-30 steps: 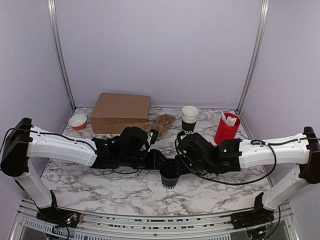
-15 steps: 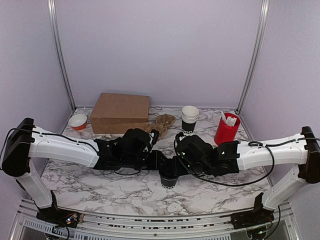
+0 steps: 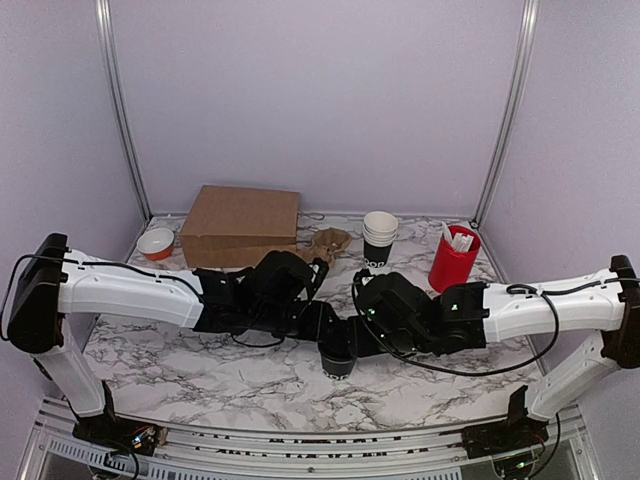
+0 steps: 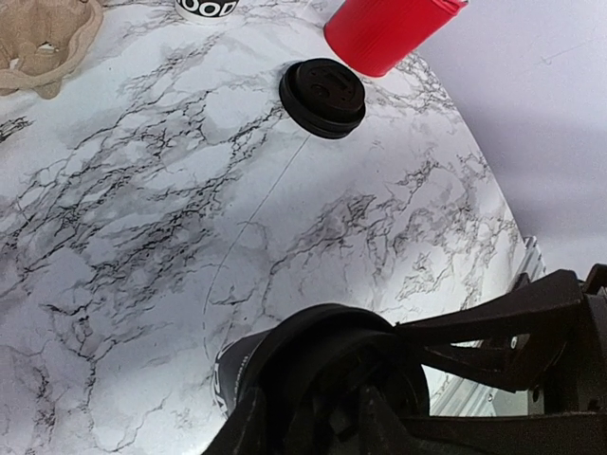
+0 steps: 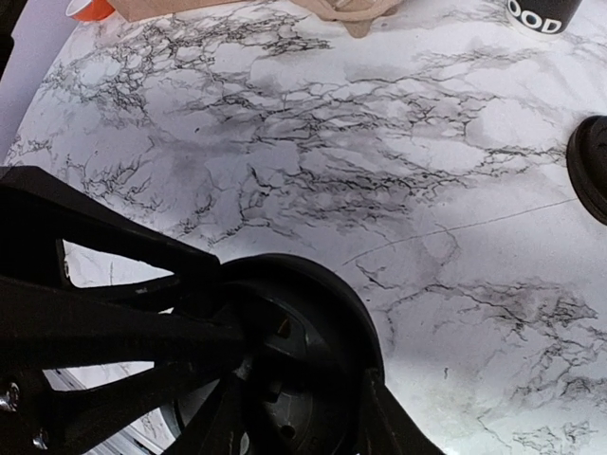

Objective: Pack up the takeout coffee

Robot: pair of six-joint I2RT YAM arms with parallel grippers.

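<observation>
**Two grippers meet at black cup (image 3: 338, 365), lid (image 4: 322, 97) lying by red tub (image 3: 453, 258)**

Marble table (image 3: 180, 370) carries everything. L arm (image 3: 120, 295) and R arm (image 3: 540, 305) reach in low from opposite sides and meet well to the near-left of the red tub.

Cardboard box (image 3: 240, 225) lies flat far to the tub's left, against the back wall. Brown pulp cup carrier (image 3: 325, 243) sits btwn box and tub. Stack of white-rimmed cups (image 3: 380, 238) stands upright just left of the tub.

The black cup stands upright on the table where the arms meet, white print showing low on its side in the L wrist view. Its mouth is covered by something dark and round; can't tell what.

L gripper (image 3: 325, 335) comes at the cup from the side away from the tub, R gripper (image 3: 352, 338) from the tub side. Each wrist view shows its own fingers flanking the cup's dark top. Can't tell for either whether it is pinching or loose.

Small orange-and-white bowl (image 3: 155, 243) sits farthest left of the tub, past the box. The lid lies flat on the table just beside the tub, well apart from the cup.
</observation>
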